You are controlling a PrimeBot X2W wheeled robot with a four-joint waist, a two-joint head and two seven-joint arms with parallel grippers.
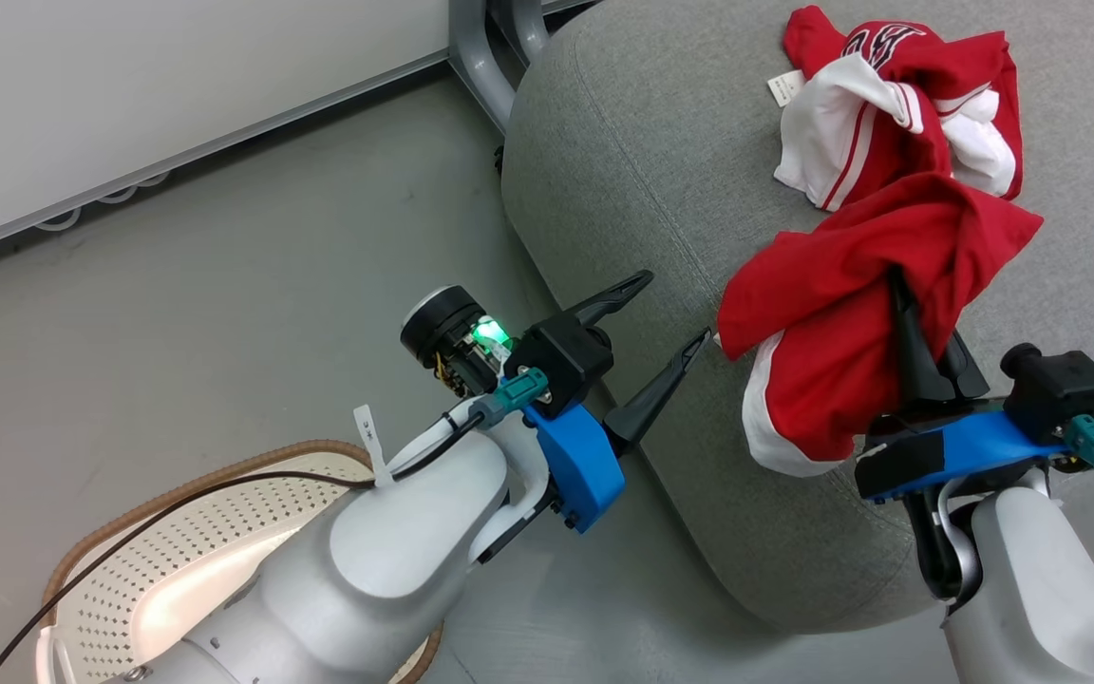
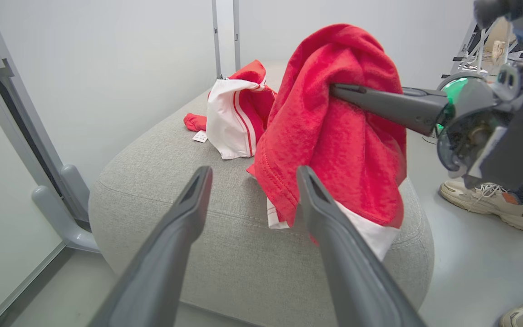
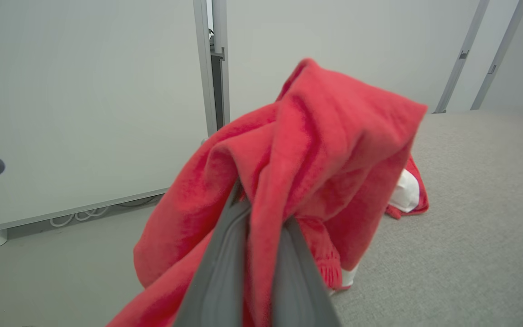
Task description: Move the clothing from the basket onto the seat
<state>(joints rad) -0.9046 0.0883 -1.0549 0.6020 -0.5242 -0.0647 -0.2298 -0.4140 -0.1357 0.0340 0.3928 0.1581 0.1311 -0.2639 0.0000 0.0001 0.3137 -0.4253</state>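
The red jersey with white panels [image 1: 889,104] lies crumpled on the grey seat [image 1: 642,161], toward its far side. A plain red garment with white trim [image 1: 851,313] hangs over the seat's near part, draped over my right gripper [image 1: 903,285], which is shut on it. That garment [image 2: 334,131] also shows in the left wrist view, pinched by the right gripper's fingers [image 2: 379,102]. My left gripper [image 1: 675,309] is open and holds nothing, beside the seat's left edge. The cream basket [image 1: 167,541] sits at the lower left, partly hidden by my left arm.
A pale partition panel [image 1: 129,85] runs along the back left, with grey metal legs [image 1: 485,57] by the seat. A person's sneakers [image 2: 493,204] stand on the floor beyond the seat. Grey floor [image 1: 224,285] lies between basket and panel.
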